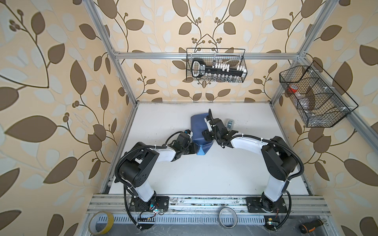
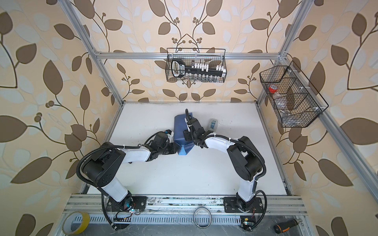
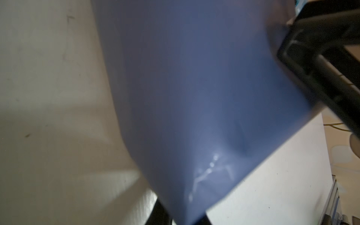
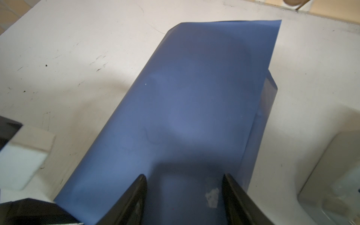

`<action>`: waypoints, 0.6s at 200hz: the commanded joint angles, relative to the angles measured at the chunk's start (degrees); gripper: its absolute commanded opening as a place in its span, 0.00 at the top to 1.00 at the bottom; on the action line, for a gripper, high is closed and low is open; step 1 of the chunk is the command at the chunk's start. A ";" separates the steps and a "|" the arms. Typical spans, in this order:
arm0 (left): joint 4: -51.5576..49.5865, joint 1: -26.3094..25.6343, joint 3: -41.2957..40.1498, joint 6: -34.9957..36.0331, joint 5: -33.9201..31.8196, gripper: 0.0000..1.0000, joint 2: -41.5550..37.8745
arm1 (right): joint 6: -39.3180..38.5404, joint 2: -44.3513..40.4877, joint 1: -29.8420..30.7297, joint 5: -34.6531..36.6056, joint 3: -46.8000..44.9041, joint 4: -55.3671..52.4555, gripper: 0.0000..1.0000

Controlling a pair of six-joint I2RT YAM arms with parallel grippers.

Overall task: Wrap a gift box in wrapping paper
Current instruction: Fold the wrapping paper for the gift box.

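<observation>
The wrapping paper lies toward the back of the white counter, folded into a long slate-blue sleeve. The gift box itself is out of sight. I take it to be inside that sleeve, since the paper stands humped rather than flat.

The left hand is clamped on the near end of the paper, where the sheet gathers into a point and the lighter blue face shows. That pinch looks meant to draw the end flap taut for folding. The right hand sits over the top of the sleeve with its fingers apart and holding nothing. It probably steadies the parcel, though I cannot tell whether it touches.

A small grey-white tape dispenser waits just beside the right arm, likely for sealing.

The counter is scuffed and marked. Leaf-patterned wallpaper covers the walls behind an aluminium frame, and two wire baskets hang from it. A yellow tape roll and a screwdriver lie by the front rail.
</observation>
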 commanded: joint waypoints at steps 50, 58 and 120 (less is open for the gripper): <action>6.72 -2.14 1.47 -0.24 -5.52 0.85 2.79 | 0.43 2.00 0.05 -2.12 -2.60 -1.82 0.38; 6.81 -2.22 1.47 -0.23 -5.87 0.84 2.71 | 0.49 1.93 0.08 -2.10 -2.78 -1.77 0.38; 6.75 -2.26 1.16 0.99 -8.28 0.80 1.60 | 0.67 2.21 0.05 -2.60 -3.00 -1.38 0.38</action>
